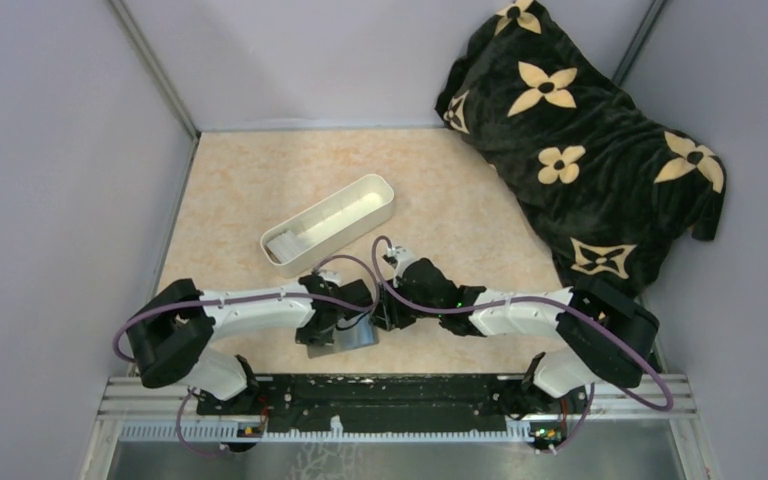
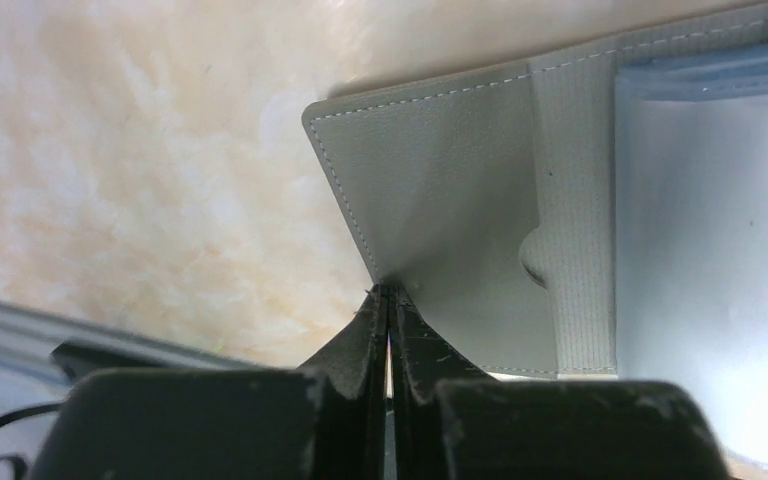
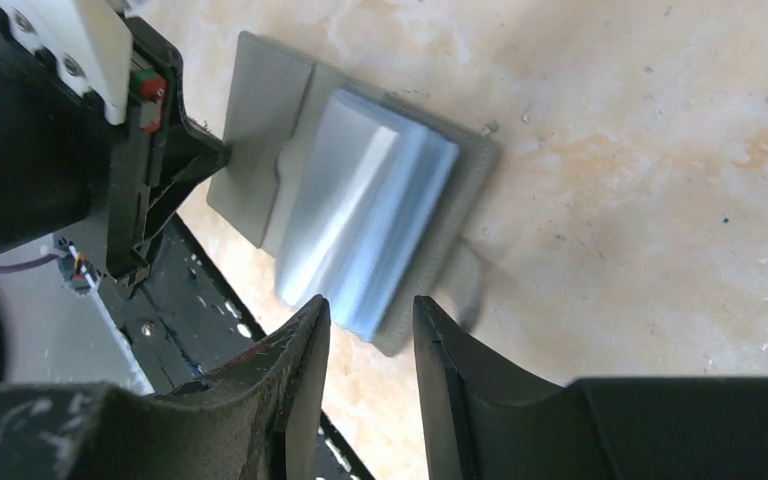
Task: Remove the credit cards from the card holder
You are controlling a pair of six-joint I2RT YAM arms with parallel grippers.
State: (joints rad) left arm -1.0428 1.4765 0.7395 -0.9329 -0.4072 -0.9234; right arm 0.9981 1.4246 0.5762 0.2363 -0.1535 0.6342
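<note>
Two arms (image 1: 250, 305) seemingly crowd card holder (image 1: 345, 337); tray (image 1: 332, 222) beyond.

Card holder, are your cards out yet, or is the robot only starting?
Only starting. Done: the card holder lies open on the table, and the left gripper is shut on its grey flap. In hand: the right gripper, jaws apart, sits at the edge of the blue-grey pockets. Left: I see no card pulled out beside it yet, so the pulling is all to come.
</note>
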